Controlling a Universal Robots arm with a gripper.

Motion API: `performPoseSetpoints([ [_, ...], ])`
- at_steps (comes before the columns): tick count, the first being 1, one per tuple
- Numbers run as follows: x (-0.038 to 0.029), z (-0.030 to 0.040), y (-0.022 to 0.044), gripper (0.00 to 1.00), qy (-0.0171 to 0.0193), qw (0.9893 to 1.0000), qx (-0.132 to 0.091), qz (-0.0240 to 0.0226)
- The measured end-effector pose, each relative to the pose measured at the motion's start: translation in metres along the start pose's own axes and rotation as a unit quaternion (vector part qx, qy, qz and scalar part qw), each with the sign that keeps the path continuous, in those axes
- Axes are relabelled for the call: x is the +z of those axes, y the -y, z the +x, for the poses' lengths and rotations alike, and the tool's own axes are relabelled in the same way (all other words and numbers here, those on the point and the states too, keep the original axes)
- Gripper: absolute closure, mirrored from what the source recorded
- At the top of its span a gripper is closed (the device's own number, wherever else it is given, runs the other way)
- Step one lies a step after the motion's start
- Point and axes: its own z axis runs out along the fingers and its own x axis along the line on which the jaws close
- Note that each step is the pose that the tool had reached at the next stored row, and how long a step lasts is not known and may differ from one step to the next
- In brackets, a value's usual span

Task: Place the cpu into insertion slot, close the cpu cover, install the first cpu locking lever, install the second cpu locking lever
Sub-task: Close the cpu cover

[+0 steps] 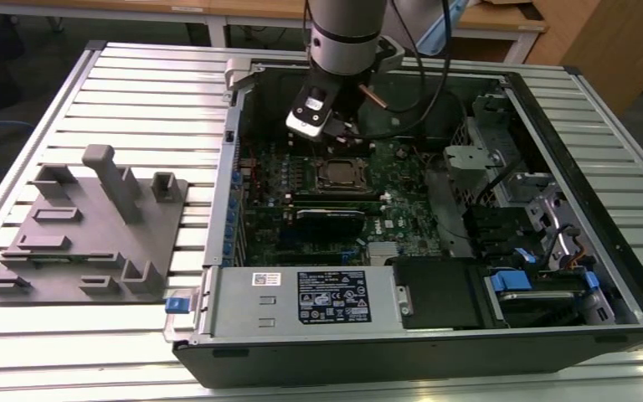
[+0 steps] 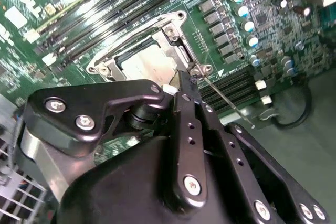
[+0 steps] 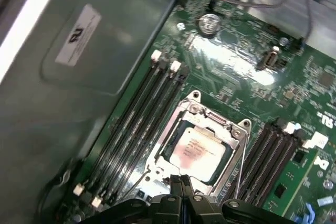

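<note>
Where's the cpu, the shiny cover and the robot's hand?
cpu [image 3: 197, 150]: first wrist view, middle of its metal top.
cover [image 3: 216, 120]: first wrist view, one side bar of the frame.
hand [image 3: 181, 182]: first wrist view, between its fingertips.

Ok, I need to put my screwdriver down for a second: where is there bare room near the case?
The slatted table is bare on the far side of the grey fixture and on its near side, at the exterior view's left. Inside the case it is crowded: the gripper hangs over the cpu.
</note>
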Motion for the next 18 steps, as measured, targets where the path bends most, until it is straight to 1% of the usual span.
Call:
performPoseSetpoints([
  [2, 0.0002, 0.0, 0.0, 0.9, -0.0008, 0.9998, -0.018, 0.0011],
  [4, 0.0005, 0.0, 0.0, 0.9, -0.0015, 0.9994, -0.036, 0.0022],
  [7, 0.0009, -0.0001, 0.0, 0.9, -0.0018, 0.9983, -0.058, 0.0041],
  [9, 0.0011, -0.0001, 0.0, 0.9, -0.0023, 0.9974, -0.073, 0.0051],
  [12, 0.0014, -0.0001, 0.0001, 0.9, -0.003, 0.9956, -0.094, 0.0066],
  [14, 0.0015, -0.0001, 0.0001, 0.9, -0.0036, 0.9942, -0.107, 0.0074],
  [18, 0.0016, -0.0001, 0.0001, 0.9, -0.0048, 0.9908, -0.135, 0.0092],
])
